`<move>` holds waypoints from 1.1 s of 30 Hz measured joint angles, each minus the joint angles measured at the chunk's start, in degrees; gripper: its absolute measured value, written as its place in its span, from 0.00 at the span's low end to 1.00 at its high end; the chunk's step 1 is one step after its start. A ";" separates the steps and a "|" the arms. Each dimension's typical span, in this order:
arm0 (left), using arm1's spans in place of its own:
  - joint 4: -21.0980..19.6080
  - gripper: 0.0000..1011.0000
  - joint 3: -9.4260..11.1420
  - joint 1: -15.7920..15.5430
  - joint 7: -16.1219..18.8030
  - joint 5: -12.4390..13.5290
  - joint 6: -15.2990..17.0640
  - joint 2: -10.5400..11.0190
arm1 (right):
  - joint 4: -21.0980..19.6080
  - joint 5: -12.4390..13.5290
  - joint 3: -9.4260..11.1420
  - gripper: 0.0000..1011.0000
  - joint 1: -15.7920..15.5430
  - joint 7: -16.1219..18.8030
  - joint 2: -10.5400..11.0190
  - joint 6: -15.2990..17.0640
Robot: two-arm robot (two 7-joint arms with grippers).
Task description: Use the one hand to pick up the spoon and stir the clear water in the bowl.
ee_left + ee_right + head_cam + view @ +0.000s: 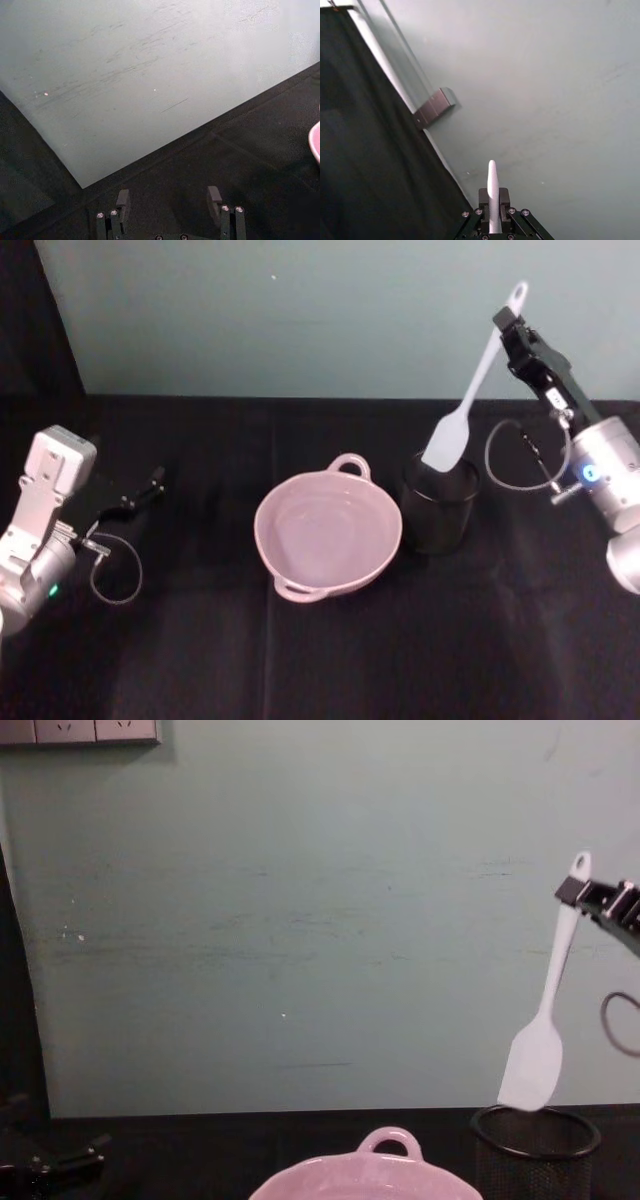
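Cloth, matte black, covers the desk (200,660) under a pale green wall. At far left the left hand (152,480) rests low near the cloth, its two slim black fingers (123,199) spread apart around nothing. In the middle sits the bowl (328,536), glossy pale pink and round, with a small loop handle on its far rim and clear water inside. Just beside it on the right stands a black wire-mesh cup (440,504), cylindrical. Above the cup hangs the spoon (470,400), smooth white, its flat rounded blade just over the rim, its slim handle slanting up. The right hand (510,332), black and angular, is clenched on that handle near the oval hole.
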 joint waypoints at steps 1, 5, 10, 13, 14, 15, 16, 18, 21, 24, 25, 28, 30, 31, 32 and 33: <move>0.00 1.00 0.00 0.00 0.00 0.00 0.00 0.00 | 0.82 -0.05 -0.20 0.12 0.34 0.07 -0.11 -0.24; 0.00 1.00 0.00 0.00 0.00 0.00 0.00 0.00 | 4.54 -0.04 -0.99 0.12 1.94 0.48 -0.74 -0.95; 0.00 1.00 0.00 0.00 0.00 0.00 0.00 0.00 | 7.98 0.24 -1.69 0.12 3.12 0.99 -1.43 -1.10; 0.00 1.00 0.00 0.00 0.00 0.00 0.00 0.00 | 8.80 0.22 -1.90 0.12 3.18 1.19 -1.53 -1.29; 0.00 1.00 0.00 0.00 0.00 0.00 0.00 0.00 | 9.34 0.15 -2.02 0.12 3.19 1.30 -1.59 -1.54; 0.00 1.00 0.00 0.00 0.00 0.00 0.00 0.00 | 9.77 0.06 -2.11 0.12 3.19 1.35 -1.62 -1.68; 0.00 1.00 0.00 0.00 0.00 0.00 0.00 0.00 | 9.77 0.06 -2.11 0.12 3.19 1.35 -1.62 -1.68; 0.00 1.00 0.00 0.00 0.00 0.00 0.00 0.00 | 10.38 -0.18 -2.31 0.12 3.19 1.54 -1.67 -1.84; 0.00 1.00 0.00 0.00 0.00 0.00 0.00 0.00 | 11.29 -0.37 -2.55 0.12 3.15 2.14 -1.75 -2.03; 0.00 1.00 0.00 0.00 0.00 0.00 0.00 0.00 | 12.15 -0.61 -2.65 0.12 3.14 2.60 -1.84 -2.29; 0.00 1.00 0.00 0.00 0.00 0.00 0.00 0.00 | 12.32 -0.63 -2.66 0.12 3.14 2.69 -1.87 -2.35; 0.00 1.00 0.00 0.00 0.00 0.00 0.00 0.00 | 12.91 -0.72 -2.64 0.12 3.09 2.95 -1.92 -2.41; 0.00 1.00 0.00 0.00 0.00 0.00 0.00 0.00 | 13.11 -0.77 -2.60 0.12 2.95 3.11 -1.91 -2.41; 0.00 1.00 0.00 0.00 0.00 0.00 0.00 0.00 | 13.15 -0.79 -2.58 0.12 2.91 3.15 -1.90 -2.40; 0.00 1.00 0.00 0.00 0.00 0.00 0.00 0.00 | 13.21 -0.80 -2.57 0.12 2.87 3.19 -1.88 -2.38; 0.00 1.00 0.00 0.00 0.00 0.00 0.00 0.00 | 13.35 -0.88 -2.56 0.12 2.78 3.29 -1.83 -2.31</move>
